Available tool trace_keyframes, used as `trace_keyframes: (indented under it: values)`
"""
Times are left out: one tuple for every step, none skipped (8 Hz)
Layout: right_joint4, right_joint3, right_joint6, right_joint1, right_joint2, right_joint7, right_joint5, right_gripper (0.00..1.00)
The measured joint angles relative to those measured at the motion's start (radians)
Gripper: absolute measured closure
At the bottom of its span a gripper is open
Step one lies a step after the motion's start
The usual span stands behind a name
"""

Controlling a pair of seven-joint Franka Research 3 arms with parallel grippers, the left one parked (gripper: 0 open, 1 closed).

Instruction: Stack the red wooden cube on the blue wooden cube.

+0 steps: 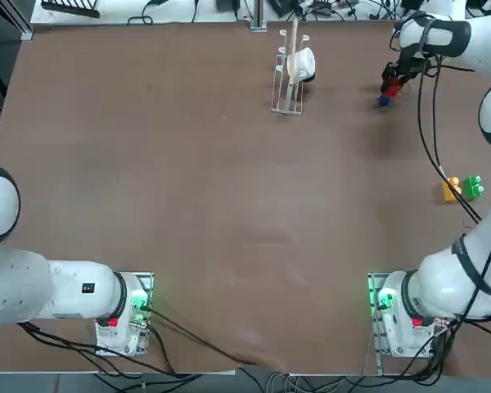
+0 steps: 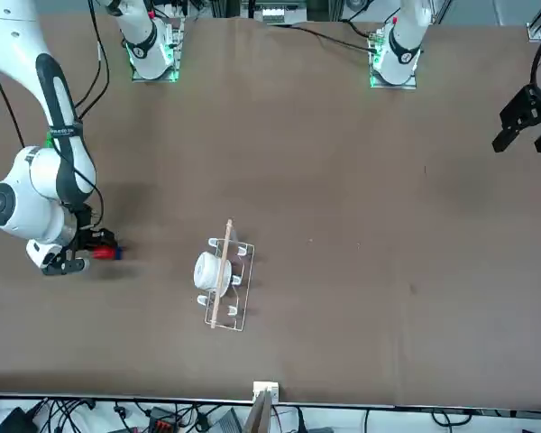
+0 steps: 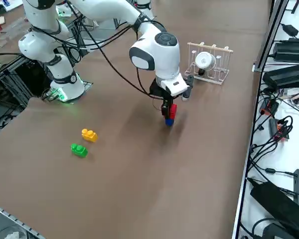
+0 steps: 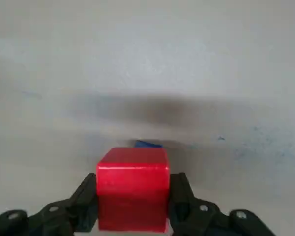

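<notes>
Top view: the right tool is at the far right part of the bench, arm stretched far out. Below it the red wooden cube shows, w/ the blue wooden cube just under it in the picture. The two look touching or almost; this view cannot decide. An orange block and a green block lie well apart, nearer the robot, so they do not disturb.

Front view: the tool is low over the bench, near a small wire rack w/ a white object in it. Red and blue are seen close together at the tool tip.

Right side view: here it is clearer. The red cube is directly above the blue one, which rests on the bench. The tool points straight down, prob. so the red lands flat.

Right wrist view: the two fingers are closed on the side faces of the red cube, holding it level. Only a thin edge of the blue cube shows beyond it, so the alignment seems good. I judge the placing step is nearly done; release is not yet made. If the red cube really is the larger, as the wrist view hints, a small offset could tip it.
</notes>
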Motion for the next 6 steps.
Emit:
trace_keyframes:
  values:
    - [0.0,0.0,0.0,0.0,0.0,0.0,0.0,0.28]
    - [0.0,0.0,0.0,0.0,0.001,0.0,0.0,0.21]
    - [0.0,0.0,0.001,0.0,0.002,0.0,0.0,0.15]
    - [0.0,0.0,0.001,0.0,0.003,0.0,0.0,0.01]
    - [0.0,0.0,0.002,0.0,0.005,0.0,0.0,0.0]
    - [0.002,0.0,0.002,0.0,0.006,0.0,0.0,0.0]
